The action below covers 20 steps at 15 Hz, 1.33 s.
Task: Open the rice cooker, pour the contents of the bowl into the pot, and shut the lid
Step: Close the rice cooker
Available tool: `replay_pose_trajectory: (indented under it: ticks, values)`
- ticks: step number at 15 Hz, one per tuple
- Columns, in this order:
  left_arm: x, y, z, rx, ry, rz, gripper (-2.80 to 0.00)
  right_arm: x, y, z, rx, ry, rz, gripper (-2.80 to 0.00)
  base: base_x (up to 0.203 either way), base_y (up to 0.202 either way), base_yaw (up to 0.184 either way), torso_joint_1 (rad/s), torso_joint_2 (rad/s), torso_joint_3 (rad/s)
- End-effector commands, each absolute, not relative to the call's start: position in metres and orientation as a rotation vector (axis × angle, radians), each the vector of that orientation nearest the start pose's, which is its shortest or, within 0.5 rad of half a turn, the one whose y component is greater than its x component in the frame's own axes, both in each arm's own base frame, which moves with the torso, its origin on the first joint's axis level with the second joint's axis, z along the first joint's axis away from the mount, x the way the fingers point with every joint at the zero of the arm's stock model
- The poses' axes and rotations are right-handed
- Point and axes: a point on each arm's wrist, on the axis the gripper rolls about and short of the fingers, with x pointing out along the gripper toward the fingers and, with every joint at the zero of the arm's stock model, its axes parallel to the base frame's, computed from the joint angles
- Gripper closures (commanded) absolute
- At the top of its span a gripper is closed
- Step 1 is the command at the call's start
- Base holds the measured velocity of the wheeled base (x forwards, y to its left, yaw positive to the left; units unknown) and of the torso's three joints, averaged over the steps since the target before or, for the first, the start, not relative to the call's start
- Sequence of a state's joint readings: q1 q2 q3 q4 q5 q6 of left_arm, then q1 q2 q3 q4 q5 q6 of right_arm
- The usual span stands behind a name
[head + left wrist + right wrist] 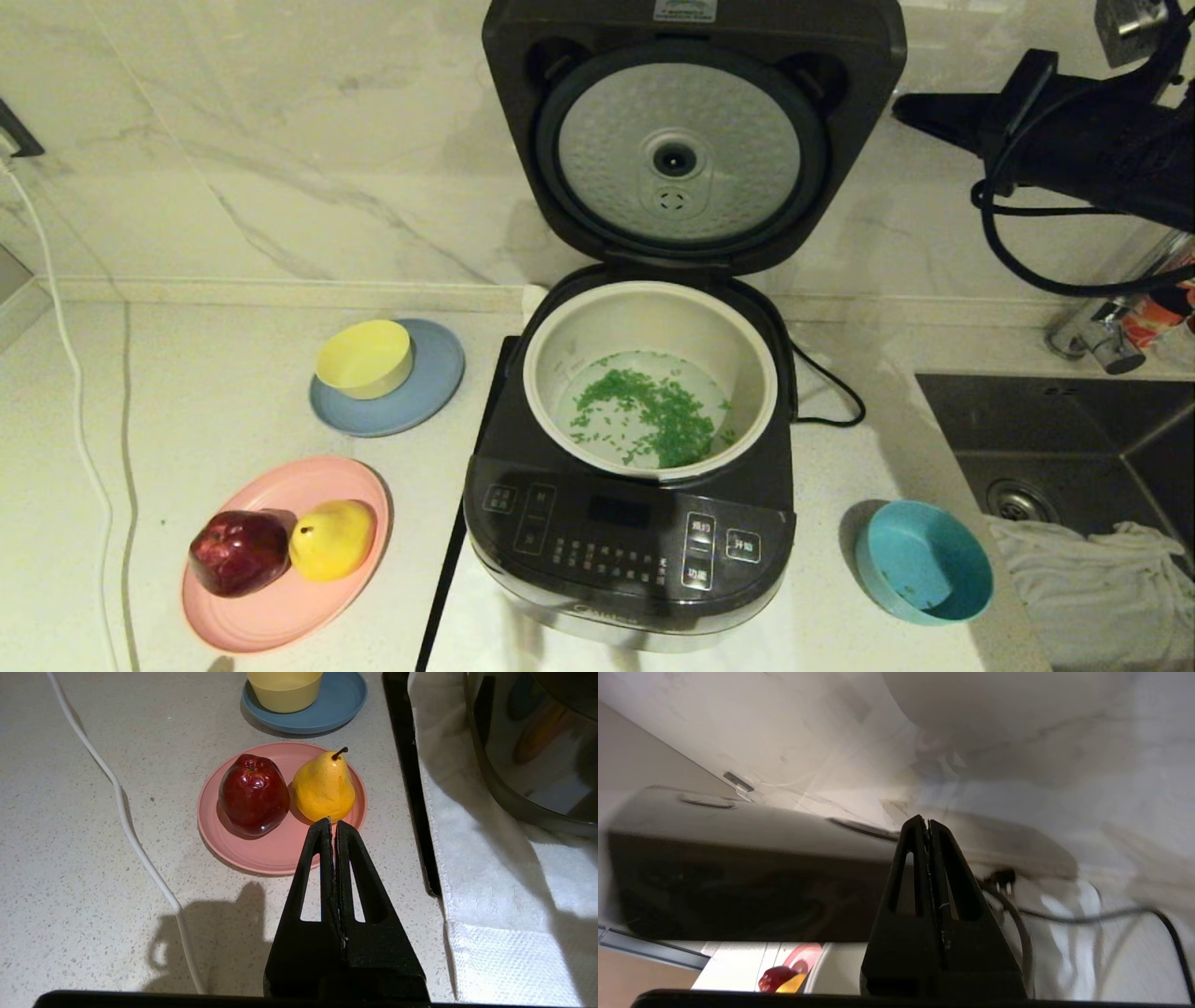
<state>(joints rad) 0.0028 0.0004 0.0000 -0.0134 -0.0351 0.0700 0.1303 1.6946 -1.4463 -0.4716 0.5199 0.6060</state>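
The rice cooker point(625, 541) stands mid-counter with its lid point(691, 140) swung upright, dimpled silver disc facing me. Green chopped contents point(658, 415) lie on the bottom of the cream pot point(644, 322). The teal bowl point(920, 560) rests upright on the counter to the cooker's right, with only a few green bits in it. My right gripper point(904, 110) is shut on nothing and hovers just off the raised lid's right edge; its wrist view shows the shut gripper point(927, 822) before the dark lid point(738, 882). My left gripper point(332, 822) is shut, low over the counter near the pink plate point(275, 854).
A yellow bowl point(364, 357) sits on a grey-blue plate point(434, 392). The pink plate point(280, 607) carries an apple point(240, 551) and a pear point(333, 539). A sink point(1074, 448), cloth point(1092, 579) and faucet point(1111, 327) lie right. A white cable point(75, 420) runs left, the black cord point(831, 392) behind the cooker.
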Motion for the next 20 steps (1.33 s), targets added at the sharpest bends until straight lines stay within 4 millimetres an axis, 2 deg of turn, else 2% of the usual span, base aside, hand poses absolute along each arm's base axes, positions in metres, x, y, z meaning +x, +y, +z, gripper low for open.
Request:
replay_pose_trajectory:
  ticks: [1,6,15,20]
  values:
    - [-0.022,-0.001,0.074,0.071,-0.007,-0.032,0.0,0.344,0.065,0.333,0.542,-0.003,0.715,0.0,0.0,0.0,0.0,0.0,0.0,0.0]
    - [-0.022,-0.001,0.074,0.071,-0.007,-0.032,0.0,0.369,0.08,0.331,0.536,-0.085,0.706,0.0,0.0,0.0,0.0,0.0,0.0,0.0]
    - [-0.022,-0.001,0.074,0.07,-0.007,-0.032,0.0,0.388,0.083,0.341,0.525,-0.151,0.712,0.0,0.0,0.0,0.0,0.0,0.0,0.0]
    - [-0.022,-0.001,0.074,0.071,-0.007,-0.032,0.0,0.402,0.086,0.339,0.52,-0.169,0.717,0.0,0.0,0.0,0.0,0.0,0.0,0.0]
